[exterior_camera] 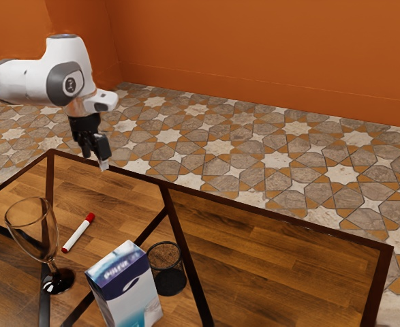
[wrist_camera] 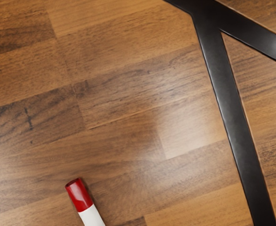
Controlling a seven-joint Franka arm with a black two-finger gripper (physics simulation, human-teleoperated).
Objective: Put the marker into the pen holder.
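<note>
Black gripper [exterior_camera: 95, 160] hangs at table's far side, fingers apart, nothing between. Red-capped marker [exterior_camera: 78, 233] lies beside wineglass [exterior_camera: 33, 235], exterior view's left; mesh pen holder [exterior_camera: 170, 281] stands farther right, by carton [exterior_camera: 131, 291]. Grasp, carry, insertion all left. Wood tabletop [exterior_camera: 274, 252], dark strips; star-patterned tiles [exterior_camera: 220, 148], orange wall [exterior_camera: 268, 54].

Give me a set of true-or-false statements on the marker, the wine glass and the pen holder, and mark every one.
1. The marker lies on the table, outside the pen holder. True.
2. The wine glass lies on its side. False: it stands upright on its foot.
3. The end effector is gripping the marker. False: it is up in the air, away from it.
4. Both ends of the marker are red. True.
5. The marker's body is green. False: it is white.
</note>
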